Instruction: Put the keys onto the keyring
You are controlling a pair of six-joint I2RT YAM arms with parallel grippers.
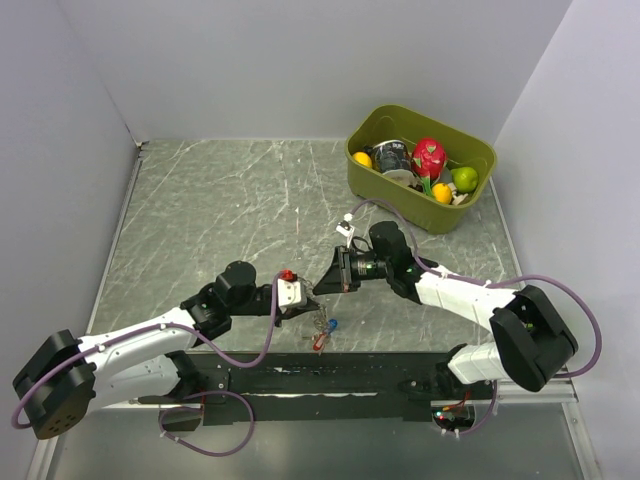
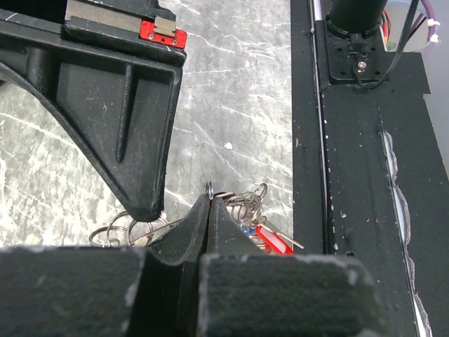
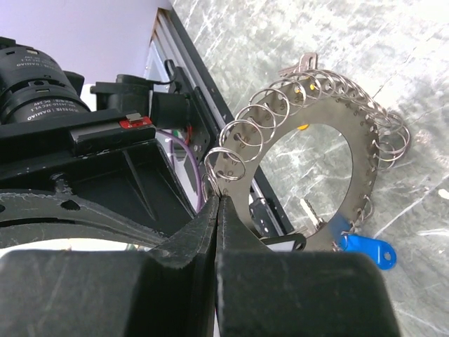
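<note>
The keyring [image 3: 367, 168] is a flat metal ring edged with many small split rings; a blue-capped key [image 3: 365, 248] hangs from it. My right gripper [image 3: 219, 198] is shut on its edge. My left gripper [image 2: 209, 198] is shut on a small split ring [image 2: 208, 187] of the same keyring, with a red-capped key [image 2: 275, 241] just beyond. In the top view the keyring [image 1: 323, 322] hangs between the left gripper [image 1: 306, 308] and the right gripper [image 1: 321, 288], near the table's front. The black-capped and yellow-capped keys are partly in view at the ring.
An olive bin [image 1: 402, 206] with fruit and a cup stands at the back right. The black base rail [image 1: 330, 366] runs along the front edge right under the keyring. White walls close in the marbled table [image 1: 220, 210] on three sides.
</note>
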